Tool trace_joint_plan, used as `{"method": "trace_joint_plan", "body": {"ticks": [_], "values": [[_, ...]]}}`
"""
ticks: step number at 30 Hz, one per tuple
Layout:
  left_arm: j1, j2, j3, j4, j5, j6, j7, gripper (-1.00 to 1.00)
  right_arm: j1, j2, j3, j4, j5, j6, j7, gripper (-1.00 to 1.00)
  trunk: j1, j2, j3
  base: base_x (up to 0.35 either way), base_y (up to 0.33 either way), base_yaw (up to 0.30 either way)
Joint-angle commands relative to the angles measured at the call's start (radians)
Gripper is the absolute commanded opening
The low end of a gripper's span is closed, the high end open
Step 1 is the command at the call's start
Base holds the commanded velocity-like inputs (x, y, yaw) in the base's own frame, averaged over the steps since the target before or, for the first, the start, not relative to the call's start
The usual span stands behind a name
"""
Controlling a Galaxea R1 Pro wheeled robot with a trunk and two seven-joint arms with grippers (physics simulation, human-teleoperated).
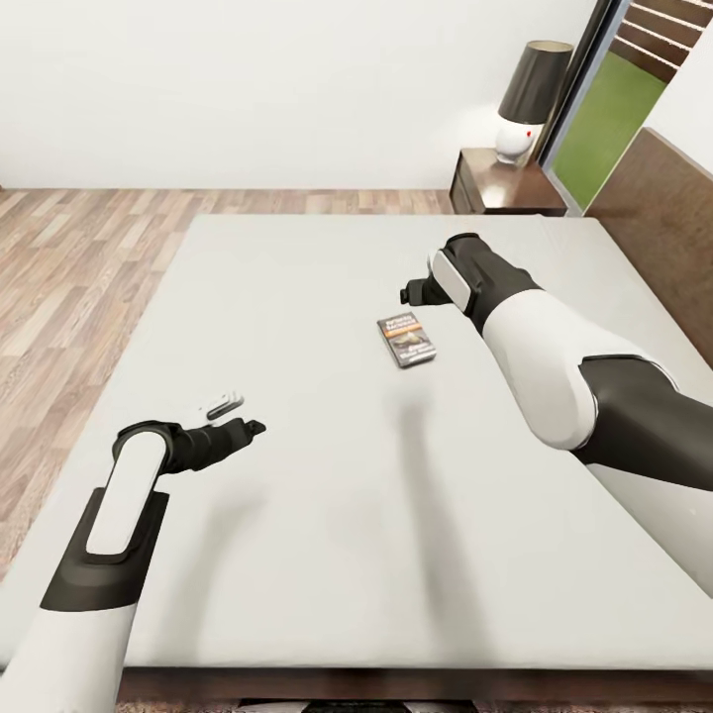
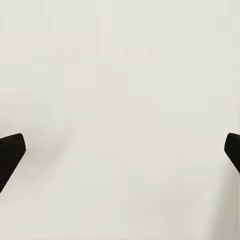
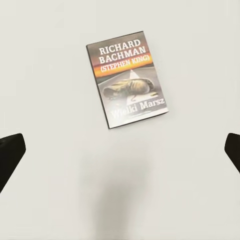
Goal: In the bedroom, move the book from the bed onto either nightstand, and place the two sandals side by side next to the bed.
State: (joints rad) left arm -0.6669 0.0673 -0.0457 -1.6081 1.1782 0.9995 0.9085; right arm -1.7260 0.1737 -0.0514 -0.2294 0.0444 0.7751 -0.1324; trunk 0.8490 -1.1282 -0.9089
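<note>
The right gripper [image 1: 409,293] hangs over the bed [image 1: 297,446], its 2 dark fingertips [image 3: 10,155] spread wide at the edges of the right wrist view with nothing between them. The book [image 1: 407,340] lies flat on the pale mattress just beside this gripper, a little nearer the robot, face up. In the wrist view the cover [image 3: 128,78] reads "RICHARD BACHMAN" over an orange band and a dark picture, and it sits ahead of the fingers, turned slightly off square.

The step in hand looks like the reach for the book. A thin paperback lying flat gives the fingers little to bite, so doing it well probably means centring the gripper over the cover, turning the wrist until the fingers line up across the book's 2 long edges, then coming down slowly and pressing a little into the soft mattress before closing — a fast descent could simply push the book away.

The left gripper [image 1: 238,416] is held low over the near left part of the mattress, fingers also wide apart and empty — plain mattress [image 2: 120,100] lies beneath it.

Farther off, a nightstand [image 1: 505,188] stands past the far corner of the bed with a dark-shaded lamp [image 1: 528,99] on top, leaving much of its surface bare; it is the likely place for the book. Wood floor [image 1: 69,277] lies to the left.
</note>
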Motion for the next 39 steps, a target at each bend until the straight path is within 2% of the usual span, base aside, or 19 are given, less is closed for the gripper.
{"method": "trace_joint_plan", "body": {"ticks": [1,21,24,29,39], "values": [[-0.001,0.0,-0.002,-0.001,0.009,0.002,0.009,1.0,0.0,0.001,-0.005,-0.001,0.004,0.004,-0.003,1.0,0.0,0.0,-0.002,0.0,0.0,0.0],[0.0,-0.004,0.003,-0.001,0.01,0.005,0.006,1.0,0.007,0.001,0.001,-0.011,0.002,0.0,-0.001,1.0,0.0,0.0,-0.01,0.0,0.0,0.0],[-0.002,-0.003,0.004,-0.001,0.027,0.005,0.006,1.0,0.006,0.001,0.0,-0.011,0.002,0.001,-0.001,1.0,0.0,0.0,-0.012,0.0,0.0,0.0],[-0.012,0.005,0.001,-0.001,0.078,0.006,0.009,1.0,-0.005,0.001,-0.002,-0.011,0.002,0.003,-0.001,1.0,0.0,0.0,-0.018,0.0,0.0,0.0],[-0.022,0.006,0.001,-0.001,0.111,0.028,0.017,1.0,-0.012,0.001,-0.004,-0.01,0.002,0.004,-0.001,1.0,0.0,0.0,-0.033,0.0,0.0,0.0]]}}
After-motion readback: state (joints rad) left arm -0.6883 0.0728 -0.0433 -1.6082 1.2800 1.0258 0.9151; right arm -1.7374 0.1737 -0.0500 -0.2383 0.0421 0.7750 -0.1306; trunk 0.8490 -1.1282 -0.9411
